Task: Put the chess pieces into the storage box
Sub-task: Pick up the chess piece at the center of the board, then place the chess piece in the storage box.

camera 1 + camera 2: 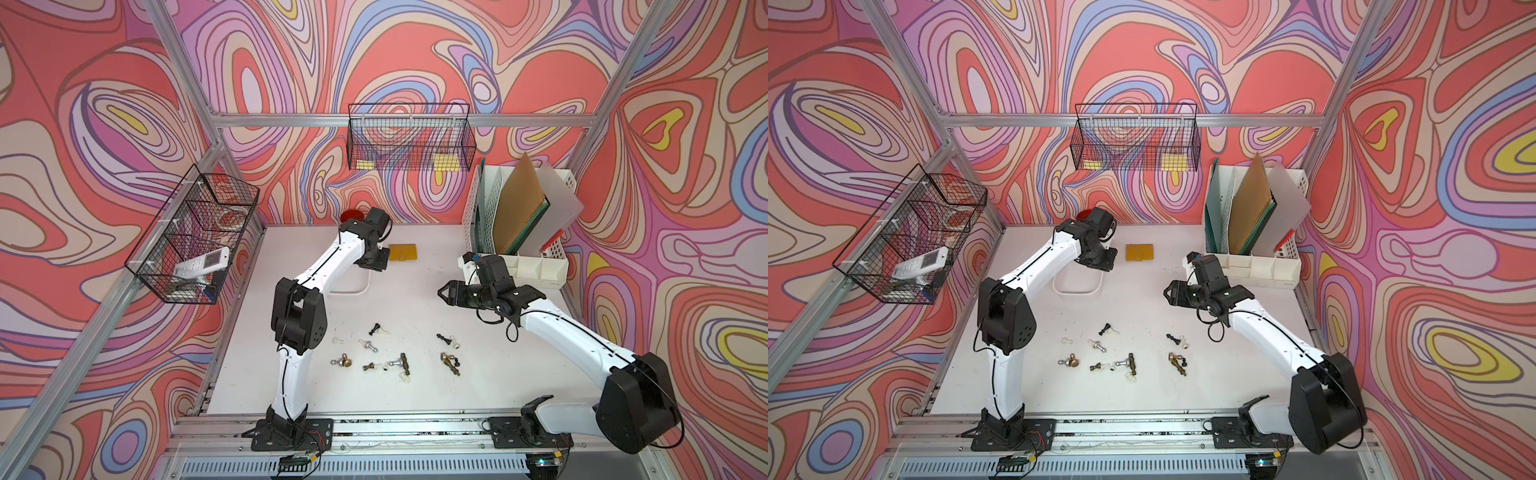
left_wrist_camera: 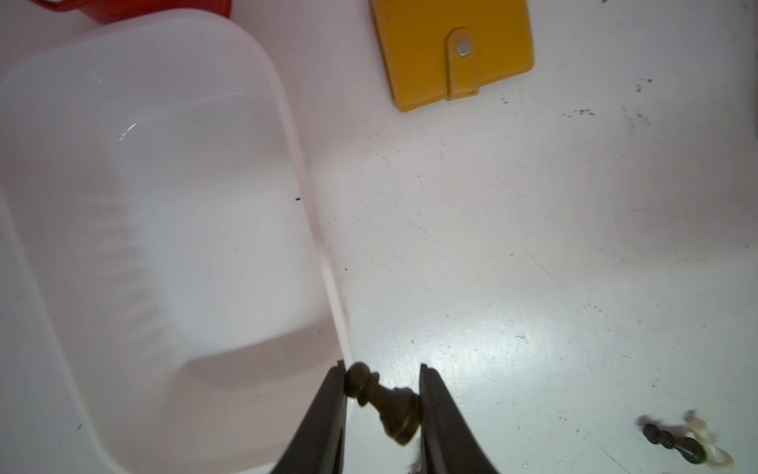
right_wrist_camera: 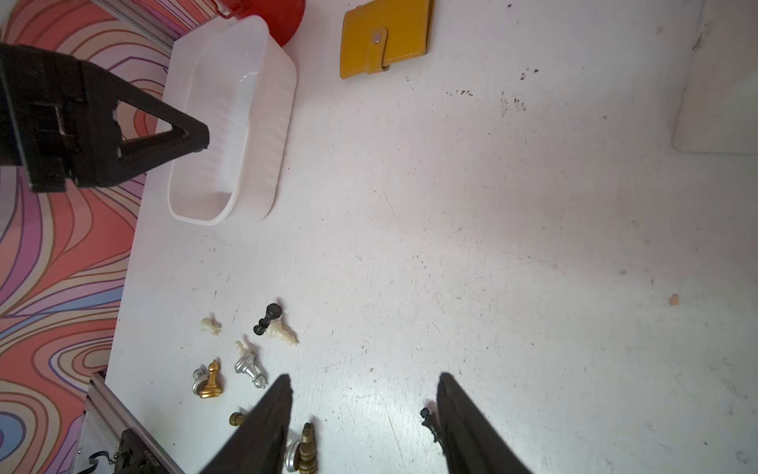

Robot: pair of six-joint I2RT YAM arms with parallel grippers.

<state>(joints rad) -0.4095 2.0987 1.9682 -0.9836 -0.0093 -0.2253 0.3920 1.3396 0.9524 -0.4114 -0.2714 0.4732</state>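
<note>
The storage box (image 2: 283,102) is a shallow white tray with nothing visible inside it. The left arm mostly covers it in both top views, where only its rim (image 1: 357,291) shows. My left gripper (image 2: 381,394) is shut on a dark brown pawn (image 2: 387,404), which lies crosswise between the fingers right beside the box's long rim. Several chess pieces lie scattered near the table's front: a black one (image 1: 374,330), a white one (image 1: 338,340), a silver one (image 1: 368,345) and brass ones (image 1: 451,361). My right gripper (image 3: 363,381) hangs open over the table beyond them, holding nothing.
A yellow wallet (image 1: 402,252) lies right of the box and a red cup (image 1: 352,216) stands behind it. A white file rack (image 1: 519,208) with a divided tray (image 1: 536,268) fills the back right corner. Wire baskets (image 1: 195,237) (image 1: 409,137) hang on the walls.
</note>
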